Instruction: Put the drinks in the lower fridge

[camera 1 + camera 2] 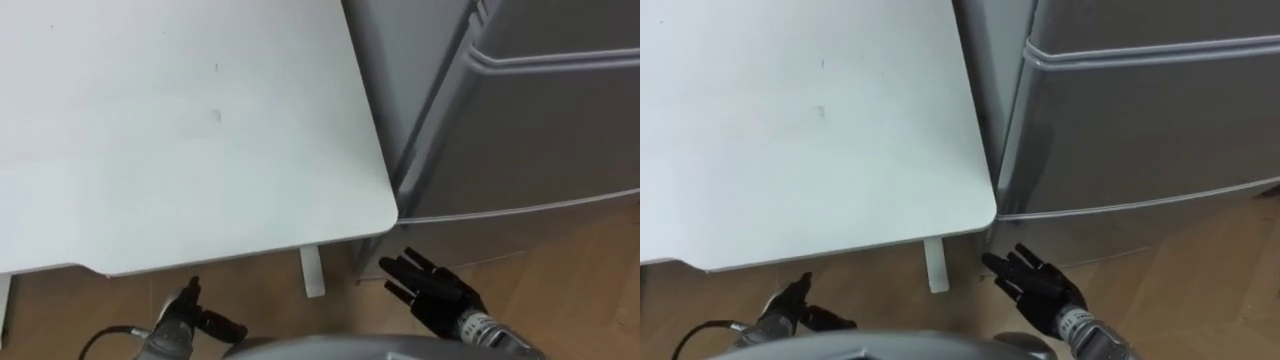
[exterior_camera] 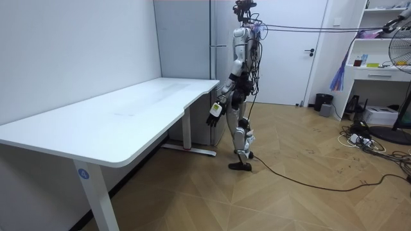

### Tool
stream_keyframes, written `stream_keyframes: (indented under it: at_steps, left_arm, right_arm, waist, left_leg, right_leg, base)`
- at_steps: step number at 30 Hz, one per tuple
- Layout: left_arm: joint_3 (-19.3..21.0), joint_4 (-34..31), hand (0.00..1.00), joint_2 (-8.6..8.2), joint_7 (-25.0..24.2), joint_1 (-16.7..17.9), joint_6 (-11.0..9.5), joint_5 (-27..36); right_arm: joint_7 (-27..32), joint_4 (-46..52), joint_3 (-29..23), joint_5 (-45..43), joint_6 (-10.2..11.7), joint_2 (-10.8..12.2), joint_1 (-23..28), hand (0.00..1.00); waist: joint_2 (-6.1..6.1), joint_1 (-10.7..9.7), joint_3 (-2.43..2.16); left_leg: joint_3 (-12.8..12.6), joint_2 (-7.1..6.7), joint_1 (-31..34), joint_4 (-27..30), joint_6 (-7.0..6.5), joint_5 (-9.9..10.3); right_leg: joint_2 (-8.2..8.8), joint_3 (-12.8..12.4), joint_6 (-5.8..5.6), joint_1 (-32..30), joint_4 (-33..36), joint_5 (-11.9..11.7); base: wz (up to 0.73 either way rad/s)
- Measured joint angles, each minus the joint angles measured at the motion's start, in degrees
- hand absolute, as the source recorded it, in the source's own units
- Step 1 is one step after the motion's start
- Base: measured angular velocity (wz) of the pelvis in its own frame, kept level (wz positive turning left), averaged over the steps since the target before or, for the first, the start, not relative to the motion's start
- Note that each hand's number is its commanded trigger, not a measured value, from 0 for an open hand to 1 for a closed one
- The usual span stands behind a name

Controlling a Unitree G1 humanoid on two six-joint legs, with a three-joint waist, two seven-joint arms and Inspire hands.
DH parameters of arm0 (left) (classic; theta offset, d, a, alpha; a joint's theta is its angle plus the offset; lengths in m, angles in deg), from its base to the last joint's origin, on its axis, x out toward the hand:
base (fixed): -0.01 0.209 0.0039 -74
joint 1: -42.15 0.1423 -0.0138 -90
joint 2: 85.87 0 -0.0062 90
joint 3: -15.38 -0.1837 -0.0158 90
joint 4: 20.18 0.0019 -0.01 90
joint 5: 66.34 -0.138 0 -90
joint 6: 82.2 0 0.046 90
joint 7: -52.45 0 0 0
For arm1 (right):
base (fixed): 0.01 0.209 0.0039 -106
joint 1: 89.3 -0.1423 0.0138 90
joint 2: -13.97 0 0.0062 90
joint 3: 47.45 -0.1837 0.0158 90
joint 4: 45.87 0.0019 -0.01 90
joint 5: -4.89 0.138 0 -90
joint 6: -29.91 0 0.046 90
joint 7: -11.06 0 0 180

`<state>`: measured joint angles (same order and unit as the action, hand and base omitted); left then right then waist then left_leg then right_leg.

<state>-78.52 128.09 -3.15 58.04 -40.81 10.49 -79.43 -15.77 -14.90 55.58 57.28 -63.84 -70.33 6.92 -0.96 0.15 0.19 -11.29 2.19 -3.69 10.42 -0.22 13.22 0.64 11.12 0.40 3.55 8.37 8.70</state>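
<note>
Grey and tall, the metal fridge (image 1: 520, 130) stands just ahead of the straight, spread fingers of our right hand (image 1: 432, 288), which hold nothing. The fingers of our left hand (image 1: 180, 315) hang loose and empty, with the edge of the flat white table (image 1: 180, 130) just beyond them. We cannot tell where the drinks are.

From the head camera I have the table (image 1: 180, 130) spreading from 12 round to 9 o'clock. The fridge (image 1: 520, 120) stands at 2 o'clock, just beside the table's right edge. The table's foot (image 1: 312, 270) rests on the floor (image 1: 580, 270) at 6 o'clock, under the near corner, close to the fridge's base.
</note>
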Motion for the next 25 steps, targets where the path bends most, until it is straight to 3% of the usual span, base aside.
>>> stream_keyframes:
  at_steps: [9, 14, 17, 21, 25]
  left_arm:
    - [4.45, -0.03, 0.0, -0.08, 1.34, 2.64, -0.71, -0.06]
    - [8.46, 1.88, 0.0, -0.23, 1.62, 3.4, -0.57, 0.02]
    - [8.89, 3.72, 0.0, -0.24, 1.67, 3.86, 0.21, -0.26]
    - [9.9, 4.29, 0.0, -0.43, 1.11, 6.16, 3.62, -5.65]
    - [10.06, 4.55, 0.0, -0.42, 0.33, 7.9, 5.8, -7.25]
  right_arm:
    - [4.23, -11.68, -1.95, -17.89, -0.06, 0.12, -1.89, 0.0]
    - [7.17, -15.66, -3.88, -21.5, -0.08, 0.72, -1.96, 0.0]
    - [8.4, -17.04, -4.85, -21.51, -0.49, 0.74, -2.25, 0.0]
    - [9.81, -18.96, -8.78, -21.98, -2.03, 0.65, -2.25, 0.0]
    - [11.46, -19.01, -9.93, -22.78, -2.41, 0.61, -2.22, 0.0]
  waist:
    - [-1.84, 0.32, -0.16]
    - [-2.48, 1.1, -0.09]
    - [-2.4, 1.19, -0.07]
    - [-2.24, 1.22, -0.08]
    - [-2.0, 1.18, -0.1]
  left_leg:
    - [2.76, -0.78, -0.04, -0.44, -0.25, -0.26]
    - [2.78, -0.8, -0.4, -0.36, -0.29, -0.27]
    - [3.77, -0.9, -1.24, -0.64, -0.4, -0.18]
    - [5.0, -1.05, -1.73, -0.64, -0.48, -0.09]
    - [5.71, -1.32, -1.49, -0.22, -0.52, -0.09]
  right_leg:
    - [0.34, 1.65, -0.3, 1.64, -0.68, 0.19]
    - [0.34, 1.78, -0.3, 1.87, -0.62, 0.19]
    - [0.35, 2.03, -0.3, 2.92, -0.67, 0.19]
    - [0.51, 3.24, -0.34, 3.91, -0.65, 0.22]
    - [0.78, 3.42, -0.64, 4.21, -0.66, 0.4]
  base:
    - [0.14]
    - [0.02]
    - [0.1]
    - [0.14]
    - [0.09]
